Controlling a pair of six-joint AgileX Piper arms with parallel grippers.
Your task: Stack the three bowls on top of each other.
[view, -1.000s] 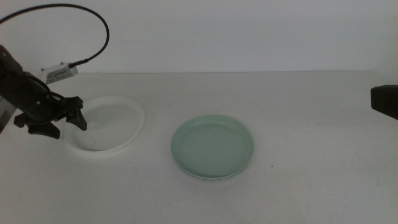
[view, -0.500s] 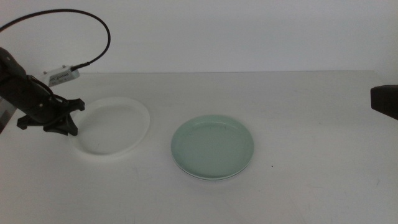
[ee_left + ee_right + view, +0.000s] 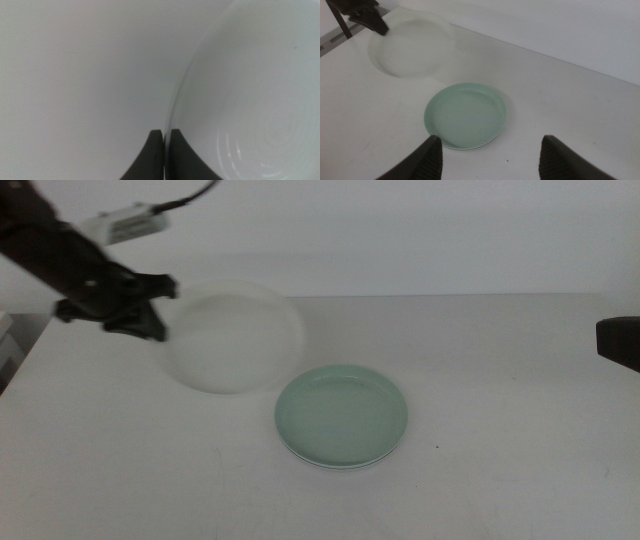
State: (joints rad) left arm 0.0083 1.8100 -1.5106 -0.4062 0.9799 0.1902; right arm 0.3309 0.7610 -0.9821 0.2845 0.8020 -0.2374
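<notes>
White bowl (image 3: 235, 337), in the middle view, hangs above the table, up-left of the green bowl (image 3: 341, 417), its rim clamped by the left gripper (image 3: 150, 315); the left wrist view shows the jaws pinched on that rim; the right wrist view shows the right gripper (image 3: 487, 150) spread wide, idle; best centre it over the green bowl, lower level.

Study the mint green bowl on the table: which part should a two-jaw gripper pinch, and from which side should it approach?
Probably the low rim. The mint green bowl is shallow and too wide to span, so one jaw should go inside the rim, one outside. The left gripper holds the white bowl this way. The open right gripper waits nearby, so its side suits best.
</notes>
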